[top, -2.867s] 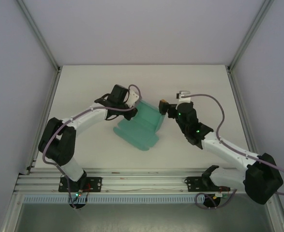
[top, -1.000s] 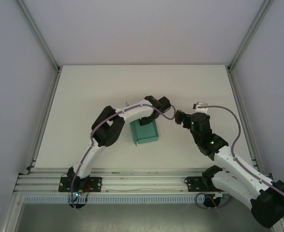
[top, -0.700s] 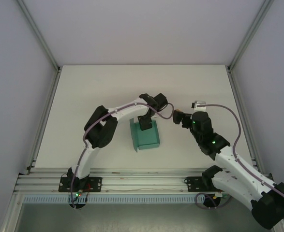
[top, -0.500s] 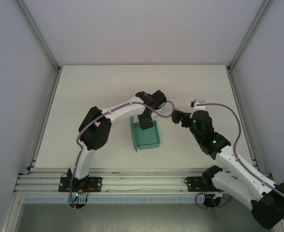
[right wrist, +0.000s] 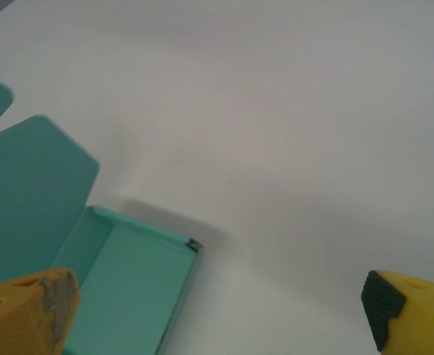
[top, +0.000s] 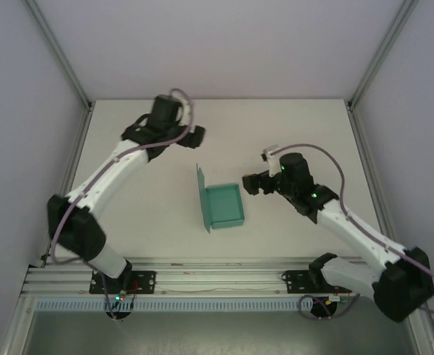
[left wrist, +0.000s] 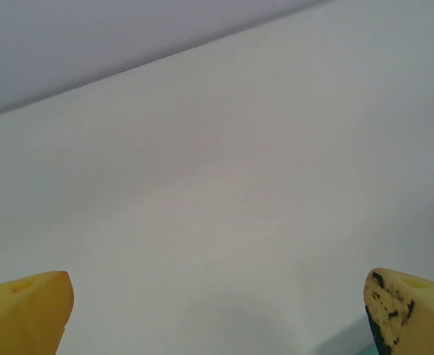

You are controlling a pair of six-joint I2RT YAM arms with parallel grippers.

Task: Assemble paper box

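Box (top: 224, 207) is sitting open-topped near the middle of the table (top: 143, 214), its tall flap seemingly standing upright along the left edge. Just beyond its right side, the right gripper (top: 248, 183) is hovering near the box without touching it, fingers spread wide. Farther back and well apart, the left gripper (top: 197, 133) is hanging over bare table, fingers likewise spread.

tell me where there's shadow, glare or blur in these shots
Top external: even, diffuse light with no glare; the paper box is sharp and throws hardly any shadow on the table. Right wrist: a soft grey shadow lies beside the box's wall, and the right fingertips are fairly sharp. Left wrist: low contrast, with the table behind the left fingertips out of focus.
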